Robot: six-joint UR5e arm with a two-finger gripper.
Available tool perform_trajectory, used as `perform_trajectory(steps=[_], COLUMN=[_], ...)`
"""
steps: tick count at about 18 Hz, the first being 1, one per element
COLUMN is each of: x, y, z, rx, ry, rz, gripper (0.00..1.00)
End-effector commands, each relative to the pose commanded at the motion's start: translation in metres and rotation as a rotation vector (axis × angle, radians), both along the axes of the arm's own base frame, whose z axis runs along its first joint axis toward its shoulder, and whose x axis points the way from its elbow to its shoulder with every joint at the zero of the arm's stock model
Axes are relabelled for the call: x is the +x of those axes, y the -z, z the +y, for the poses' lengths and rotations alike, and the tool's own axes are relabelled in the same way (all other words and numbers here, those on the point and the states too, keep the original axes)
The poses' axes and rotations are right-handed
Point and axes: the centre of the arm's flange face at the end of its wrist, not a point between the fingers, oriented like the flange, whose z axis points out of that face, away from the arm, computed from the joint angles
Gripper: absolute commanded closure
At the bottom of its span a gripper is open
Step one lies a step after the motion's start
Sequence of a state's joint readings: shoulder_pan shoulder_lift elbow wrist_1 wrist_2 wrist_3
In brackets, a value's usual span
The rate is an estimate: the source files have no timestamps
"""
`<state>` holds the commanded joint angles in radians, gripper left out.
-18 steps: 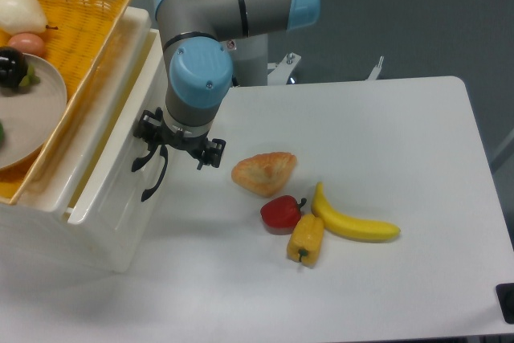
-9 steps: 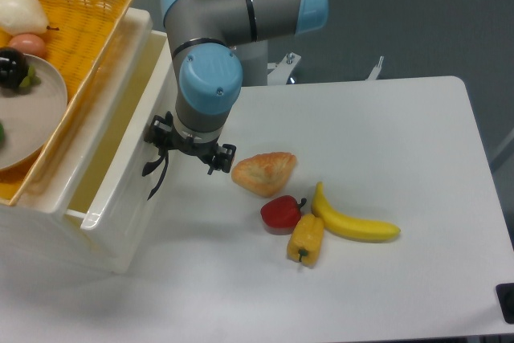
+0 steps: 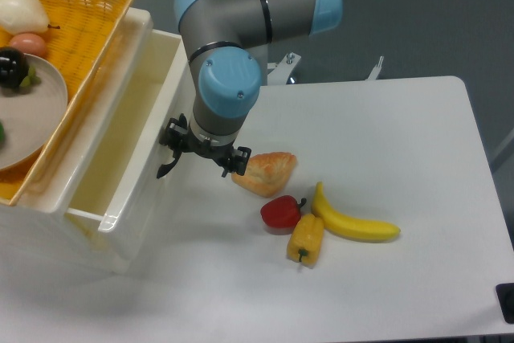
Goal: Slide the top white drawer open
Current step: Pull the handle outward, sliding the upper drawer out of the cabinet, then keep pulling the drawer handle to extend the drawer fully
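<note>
The top white drawer stands pulled partway out of the cream cabinet at the left, and its empty inside shows. My gripper hangs at the drawer's front face, pointing down over the curved black handle. The black fingers show below the blue-and-grey wrist; only the handle's lower end shows to their left. The gripper is wide open at that handle.
A yellow wicker basket with a plate and fruit rests on the cabinet top. Right of the gripper lie a bread pastry, a red pepper, a yellow pepper and a banana. The pastry lies well below the gripper.
The gripper has moved right toward the pastry, and the drawer has slid out with it, showing more of its inside.
</note>
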<state>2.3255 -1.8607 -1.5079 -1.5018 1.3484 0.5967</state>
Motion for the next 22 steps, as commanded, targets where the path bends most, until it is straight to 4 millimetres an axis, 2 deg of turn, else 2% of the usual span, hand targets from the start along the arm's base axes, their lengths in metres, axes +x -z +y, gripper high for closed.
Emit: perform_trajectory(steps=[3, 10, 22], x=[-0.005, -0.025, -0.033], y=[0.001, 0.000, -0.009], z=[0.002, -0.006, -0.008], rx=[-0.002, 0.004, 0.016], ry=[-0.005, -0.040, -0.051], rz=[-0.001, 0.002, 0.012], gripper=[0.00, 0.00, 0.00])
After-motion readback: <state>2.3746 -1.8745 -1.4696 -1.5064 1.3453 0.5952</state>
